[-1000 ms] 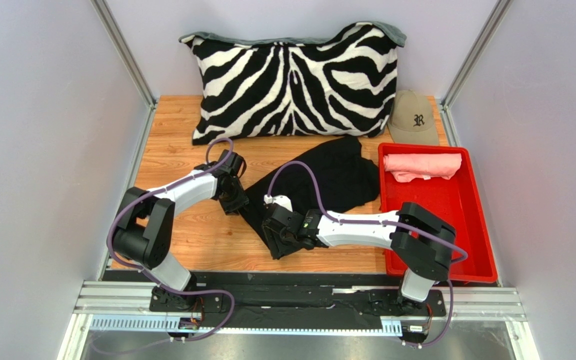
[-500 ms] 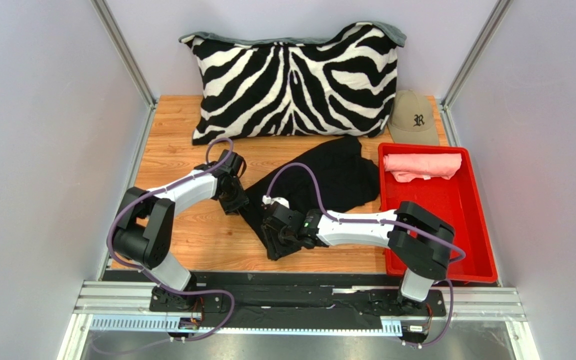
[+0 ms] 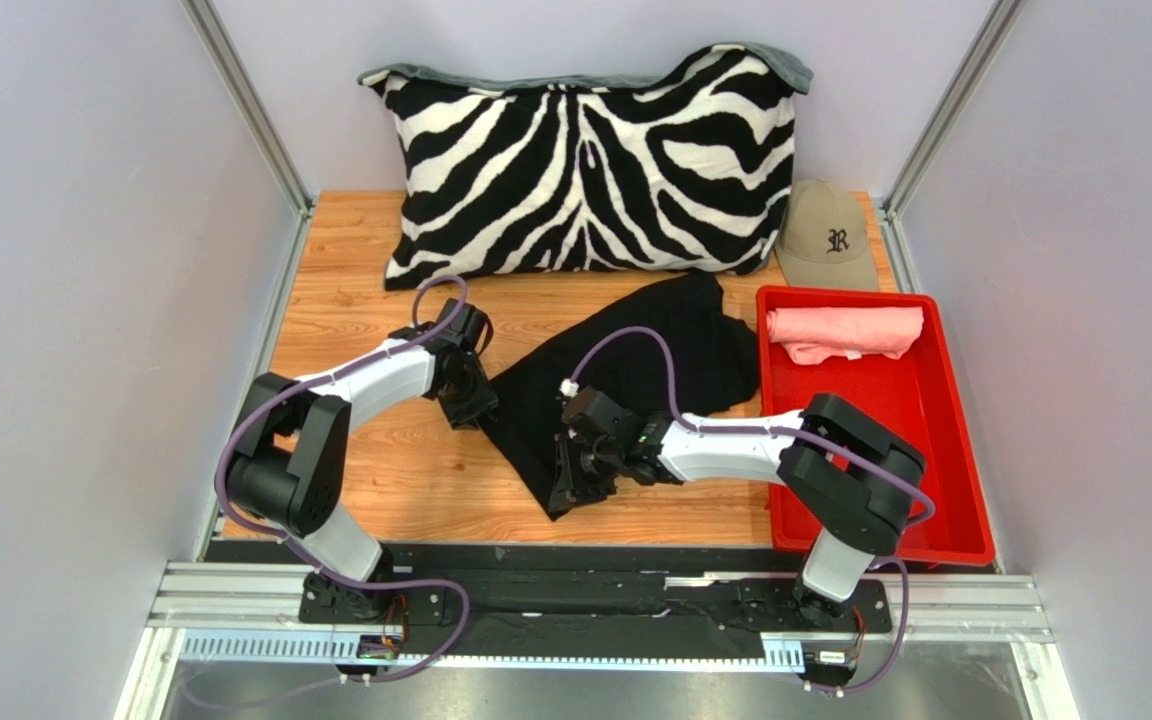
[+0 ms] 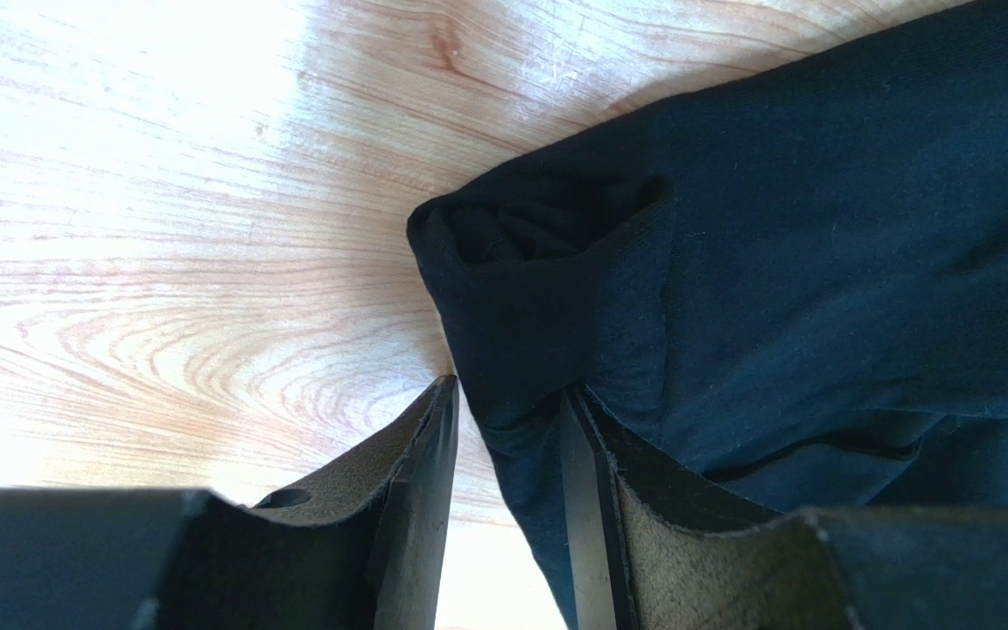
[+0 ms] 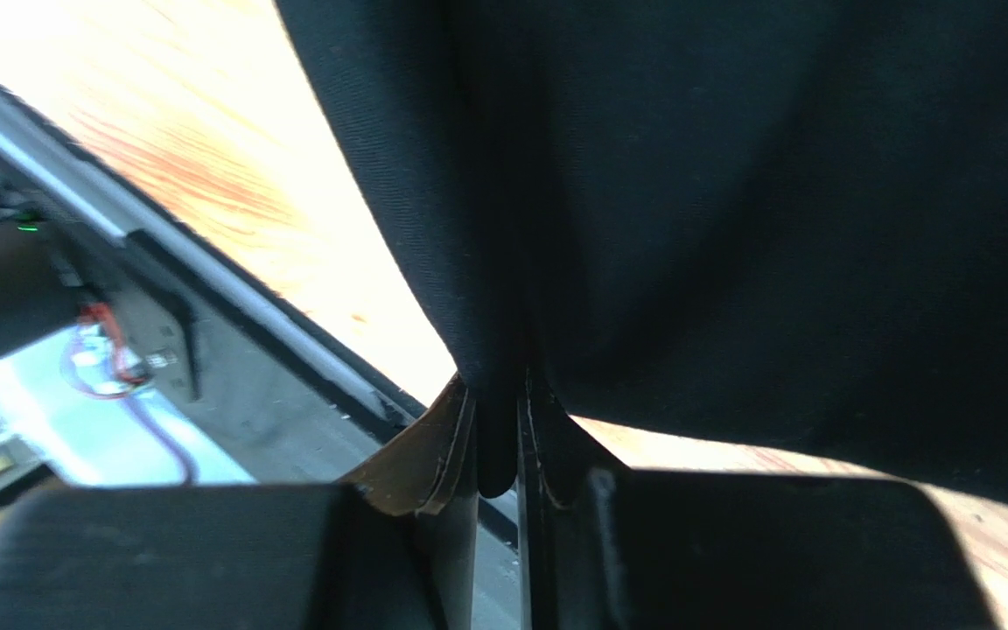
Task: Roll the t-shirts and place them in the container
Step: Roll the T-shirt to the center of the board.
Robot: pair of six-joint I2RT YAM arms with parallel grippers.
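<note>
The black t-shirt [image 3: 665, 353] lies spread on the wooden table, running from mid-table toward the near edge. My right gripper [image 3: 575, 477] is at its near end, shut on a fold of the black cloth [image 5: 733, 197], which is pinched between its jaws [image 5: 499, 387]. My left gripper [image 3: 470, 402] is at the shirt's left edge. Its jaws [image 4: 509, 387] stand open astride the edge of a sleeve [image 4: 549, 250], with bare wood showing beside the left finger. The salmon pink t-shirt [image 3: 842, 330] lies rolled at the far end of the red tray [image 3: 935, 465].
A zebra-striped pillow [image 3: 590, 158] leans against the back wall. A tan baseball cap [image 3: 827, 237] sits at the back right, behind the tray. Grey walls close in both sides. A metal rail [image 3: 597, 608] runs along the near edge.
My right gripper has closed on the near end of the black t-shirt and shifted slightly right. The left arm has not moved.
</note>
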